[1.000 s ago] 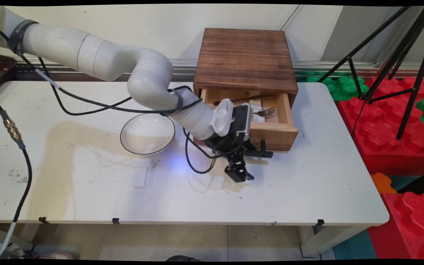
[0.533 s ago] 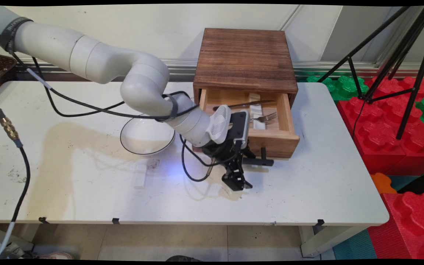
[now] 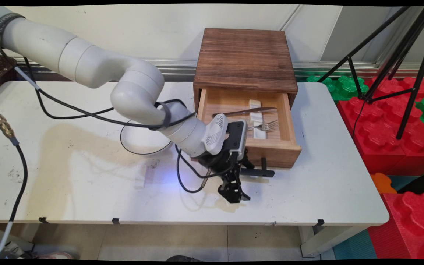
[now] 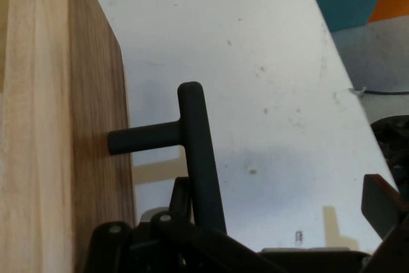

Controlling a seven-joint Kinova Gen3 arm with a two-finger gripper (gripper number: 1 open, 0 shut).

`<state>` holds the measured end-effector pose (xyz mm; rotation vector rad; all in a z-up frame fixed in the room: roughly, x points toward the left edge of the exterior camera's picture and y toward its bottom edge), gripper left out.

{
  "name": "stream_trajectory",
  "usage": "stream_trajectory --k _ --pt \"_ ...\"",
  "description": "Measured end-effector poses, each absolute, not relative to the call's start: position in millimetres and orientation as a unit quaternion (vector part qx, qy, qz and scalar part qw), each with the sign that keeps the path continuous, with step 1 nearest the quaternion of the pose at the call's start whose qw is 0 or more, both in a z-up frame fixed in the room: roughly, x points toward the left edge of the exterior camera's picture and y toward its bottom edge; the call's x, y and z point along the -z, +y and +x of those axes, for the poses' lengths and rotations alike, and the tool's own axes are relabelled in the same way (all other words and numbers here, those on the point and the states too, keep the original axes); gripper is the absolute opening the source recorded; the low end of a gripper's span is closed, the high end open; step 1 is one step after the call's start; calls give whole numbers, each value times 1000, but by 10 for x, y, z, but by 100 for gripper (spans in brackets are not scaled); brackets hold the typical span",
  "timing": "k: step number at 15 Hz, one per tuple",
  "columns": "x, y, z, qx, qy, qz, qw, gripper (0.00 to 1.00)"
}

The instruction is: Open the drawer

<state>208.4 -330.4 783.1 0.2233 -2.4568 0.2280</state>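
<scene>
- Black two-finger gripper [image 3: 239, 179] low over the white table [image 3: 326, 191], at the front of the pale wooden drawer [image 3: 274, 149]. The drawer belonged to the dark-stained wooden box [image 3: 245, 59] and stood well out of it.
- Fingers spread apart, clamping nothing. In the hand view 1 finger [image 4: 181, 190] lay against the black T-shaped bar handle [image 4: 199, 151], on the side facing the drawer front [image 4: 96, 126]. The other finger [image 4: 383, 199] stood far off over bare table. Judged a hook rather than a pinch: 1 finger behind the bar is enough to pull on.
- In the main view the handle [image 3: 258, 172] stuck out from the drawer front on a short post, just clear of the tabletop.
- Inside the drawer: 1 silver table knife [image 3: 243, 111] lay crosswise, 1 silver fork [image 3: 267, 126] nearer the front, and a small white rest [image 3: 256, 115] under both.
- White dark-rimmed bowl [image 3: 138, 143] sat left of the box, partly hidden by the arm.
</scene>
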Motion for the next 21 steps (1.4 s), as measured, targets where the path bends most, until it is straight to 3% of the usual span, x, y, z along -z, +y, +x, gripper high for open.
stream_trajectory --k 21 --pt "-7838 -2938 2135 -101 -939 80 320 100"
